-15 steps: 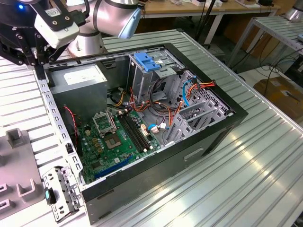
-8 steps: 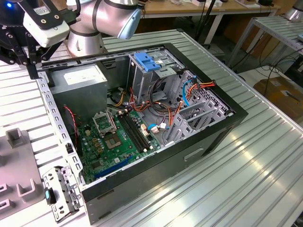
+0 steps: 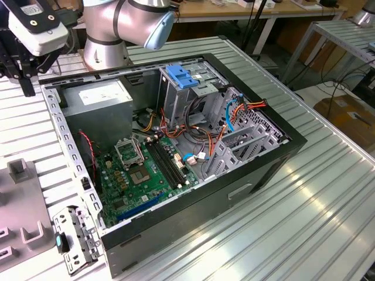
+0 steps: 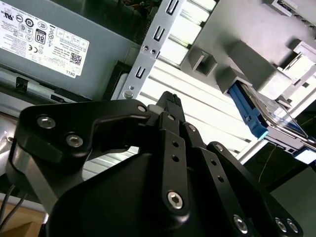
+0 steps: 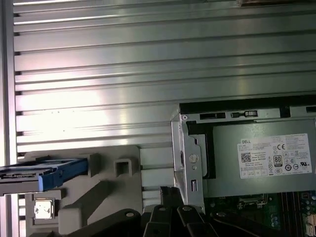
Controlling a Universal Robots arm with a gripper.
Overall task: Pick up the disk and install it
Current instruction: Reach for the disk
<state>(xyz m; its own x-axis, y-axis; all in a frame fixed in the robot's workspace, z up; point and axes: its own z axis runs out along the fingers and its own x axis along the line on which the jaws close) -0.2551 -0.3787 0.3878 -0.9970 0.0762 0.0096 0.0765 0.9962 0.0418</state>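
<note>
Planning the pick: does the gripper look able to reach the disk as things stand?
Probably yes. The disk rests in the grey holder outside the computer case, the gripper hovers nearby, and nothing visible lies between them.

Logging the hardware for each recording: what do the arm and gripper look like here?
The arm is built of rounded silver-grey tubular segments with a light blue joint cap. Near its wrist sits a white housing with black inserts. The gripper is matte black, made of linked bars pinned with silver screws.
</note>
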